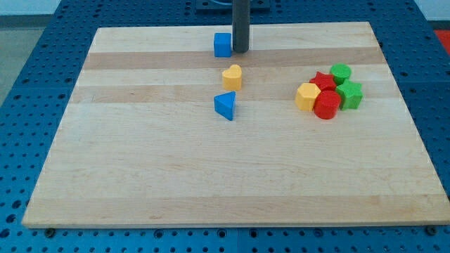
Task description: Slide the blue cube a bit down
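Wood fills most of the view: a pale plank board (140, 176) lying on a blue perforated table (21, 84) that shows around its edges. From the view's top a straight dark rod (240, 21) comes down, and my tip (240, 51) meets the board near its top edge, at about the middle. No fingers belong to this rod, so nothing can spread, press together or pinch; it is a plain end standing on the wood.

Just to the view's left of the tip sits the blue cube (222, 45), close enough that the two seem to touch, though the narrow seam between them is hard to read from this angle. The cube lies near the board's top edge.

Below it, toward the view's bottom, stands a yellow block (232, 76), roughly heart-shaped, and just below that a blue triangular block (225, 105); these two are near each other but apart.

Well off to the view's right, five blocks crowd together. A green star-shaped block (350, 94) sits at the right of the cluster, with a green round block (340, 72) above it. A red star-shaped block (323, 81) lies in the middle, a red cylinder (326, 105) at the bottom, and a yellow hexagonal block (307, 96) on the left side, touching its red neighbours.
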Controlling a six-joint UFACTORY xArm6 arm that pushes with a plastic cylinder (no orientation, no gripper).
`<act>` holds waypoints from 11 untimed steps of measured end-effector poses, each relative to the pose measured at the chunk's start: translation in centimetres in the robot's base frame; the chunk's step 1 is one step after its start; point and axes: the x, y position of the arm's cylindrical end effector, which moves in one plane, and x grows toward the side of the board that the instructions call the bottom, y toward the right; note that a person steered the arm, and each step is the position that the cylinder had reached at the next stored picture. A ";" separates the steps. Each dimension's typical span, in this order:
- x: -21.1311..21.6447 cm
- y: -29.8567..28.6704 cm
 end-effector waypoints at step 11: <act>-0.2 -9.0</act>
